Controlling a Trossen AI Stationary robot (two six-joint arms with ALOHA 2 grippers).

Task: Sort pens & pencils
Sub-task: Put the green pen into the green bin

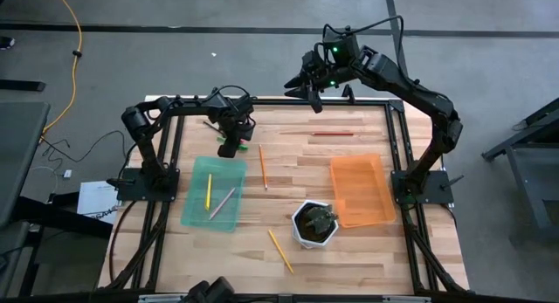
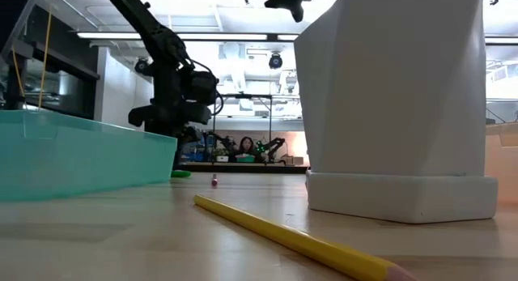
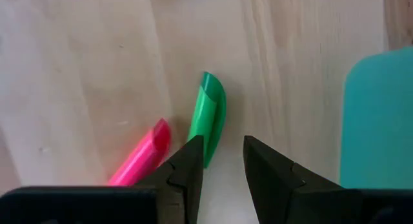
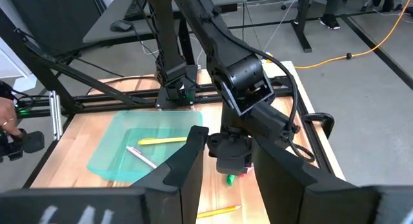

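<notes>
So the left gripper hovers open over the green pen, pink pen beside it; right gripper open, raised at the desk's 12 o'clock edge.

grey floor, ceiling strip lights.

Left arm: wearing matte black links and rounded joint housings, I am showing no markings.
Right arm: black too, I am glowing a small green light at my wrist.
Cables: thin black leads are looping along both my arms.
Left gripper: my two fingers are showing dark, angular, faceted tips.
Right gripper: my fingers are looking likewise dark and blocky.
</notes>
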